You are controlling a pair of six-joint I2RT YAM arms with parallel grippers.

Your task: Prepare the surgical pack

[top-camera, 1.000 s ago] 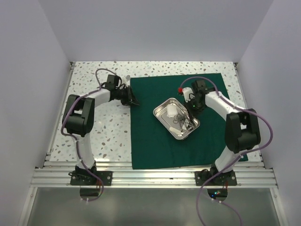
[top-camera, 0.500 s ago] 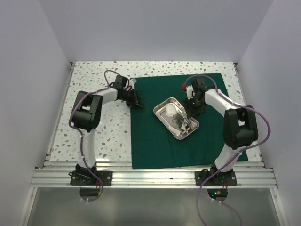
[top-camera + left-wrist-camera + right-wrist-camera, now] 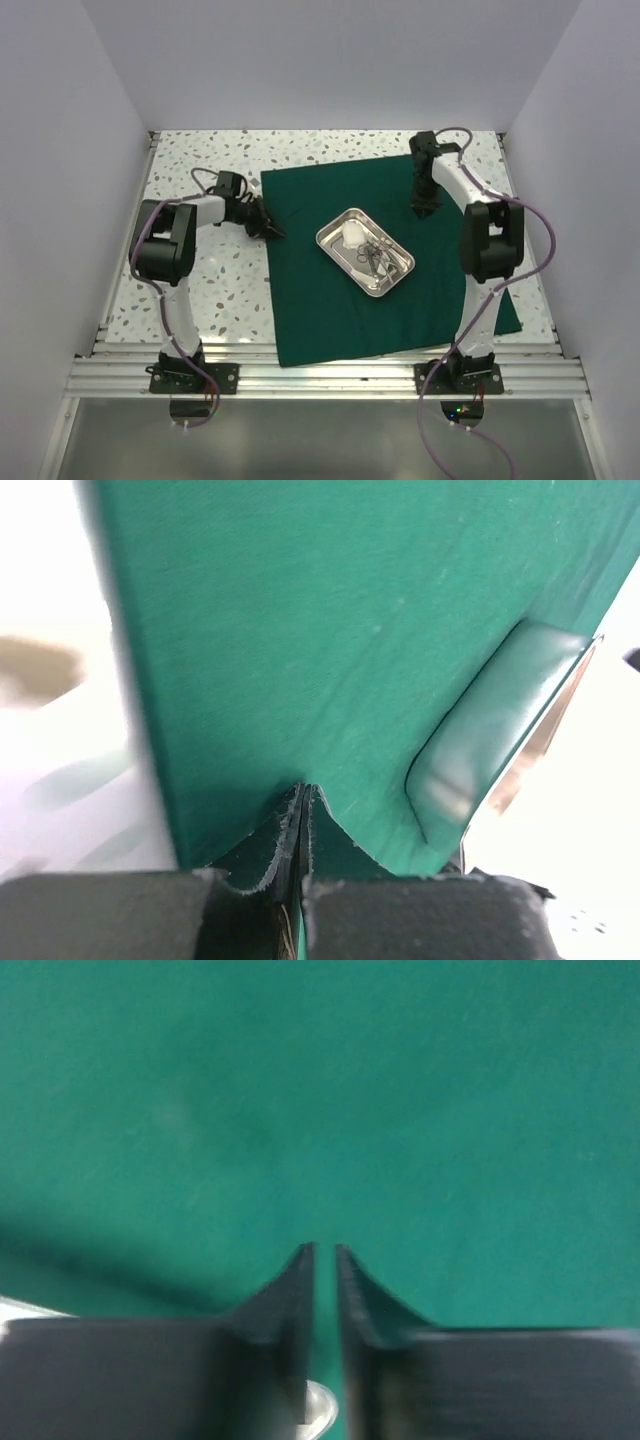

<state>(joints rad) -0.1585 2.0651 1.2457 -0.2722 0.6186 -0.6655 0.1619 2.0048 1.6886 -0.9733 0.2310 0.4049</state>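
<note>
A dark green drape (image 3: 320,300) lies spread on the table. On it stands a small metal tray (image 3: 332,224) holding a white gauze pad (image 3: 352,232) and steel scissor-like instruments (image 3: 378,258). My left gripper (image 3: 268,229) is at the drape's left edge; in the left wrist view (image 3: 303,792) its jaws are pressed together on the cloth (image 3: 300,630), with the tray (image 3: 490,740) ahead. My right gripper (image 3: 422,208) points down over the drape's far right part. In the right wrist view (image 3: 323,1250) its jaws stand almost together, nothing visibly between them, above green cloth (image 3: 300,1080).
The speckled tabletop (image 3: 215,290) shows left of the drape and along the back. White walls close the sides and back. A metal rail (image 3: 320,375) runs along the near edge by the arm bases.
The drape and tray have slid left with my left gripper. My right gripper has left the tray's right side and moved toward the far right of the drape.
</note>
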